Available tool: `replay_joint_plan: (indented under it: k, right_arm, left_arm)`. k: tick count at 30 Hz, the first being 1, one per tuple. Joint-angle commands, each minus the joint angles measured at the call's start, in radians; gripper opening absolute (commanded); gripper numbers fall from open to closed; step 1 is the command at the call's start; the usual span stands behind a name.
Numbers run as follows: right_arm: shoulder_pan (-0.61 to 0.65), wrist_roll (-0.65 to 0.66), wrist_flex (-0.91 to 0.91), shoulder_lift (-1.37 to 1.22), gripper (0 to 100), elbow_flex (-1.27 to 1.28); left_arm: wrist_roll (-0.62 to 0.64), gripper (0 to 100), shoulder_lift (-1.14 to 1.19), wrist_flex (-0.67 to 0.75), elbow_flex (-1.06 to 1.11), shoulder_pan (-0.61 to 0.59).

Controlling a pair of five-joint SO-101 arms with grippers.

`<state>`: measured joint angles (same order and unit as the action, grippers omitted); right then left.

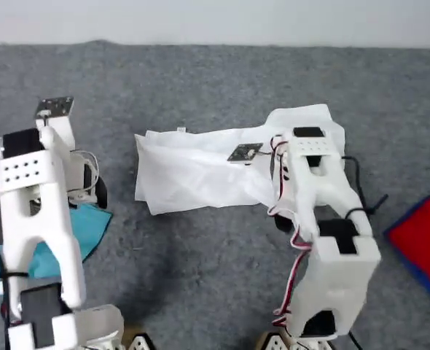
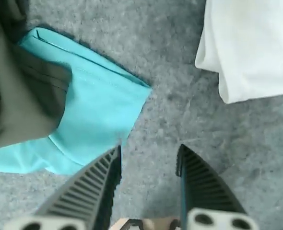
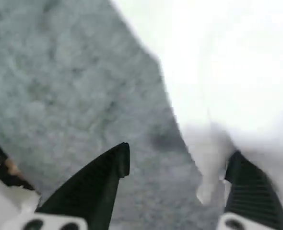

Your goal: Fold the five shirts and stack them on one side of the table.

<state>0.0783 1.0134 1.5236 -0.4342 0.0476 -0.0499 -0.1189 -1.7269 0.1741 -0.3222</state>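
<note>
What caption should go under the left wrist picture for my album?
Open jaws of the left gripper over the grey table, near teal shirt and white shirt.

Four shirts: white point(image 1: 193, 171), teal point(image 2: 98, 110), red point(image 1: 423, 240), dark point(image 2: 21, 96)

Mid-table white shirt point(image 1: 193, 171) — right arm point(image 1: 324, 197) over its end; teal shirt point(image 1: 91, 226) under left arm point(image 1: 36, 197).

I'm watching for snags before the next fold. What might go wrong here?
Only an edge of the white shirt lies between the right arm's open jaws: closing may pinch little and drag it crumpled.
The teal shirt lies near the left arm's open jaws, which might snag it.
</note>
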Motion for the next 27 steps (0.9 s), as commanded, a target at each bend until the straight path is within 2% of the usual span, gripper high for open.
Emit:
replay_joint_plan:
  k: [1,6,8,12,19,27]
  right_arm:
    - [-0.018,-0.011,0.01,-0.071,26.8,-0.14]
    - [-0.067,-0.011,0.012,-0.125,0.0,-0.232]
    - [-0.091,-0.009,0.013,-0.124,3.5,-0.236]
    - [-0.131,-0.008,0.045,-0.125,0.9,-0.236]
    - [-0.136,-0.006,0.136,-0.117,1.0,-0.236]
    - [-0.134,-0.006,0.176,0.091,1.0,-0.236]
  left_arm:
    - [-0.021,18,-0.081,-0.029,0.031,-0.006]
    - [-0.021,18,-0.084,-0.029,0.038,-0.006]
    - [-0.021,18,-0.084,-0.029,0.038,-0.005]
    - [-0.021,18,-0.083,-0.028,0.038,0.003]
    - [-0.018,18,-0.083,-0.028,0.077,0.091]
    - [-0.017,18,-0.083,-0.026,0.09,0.127]
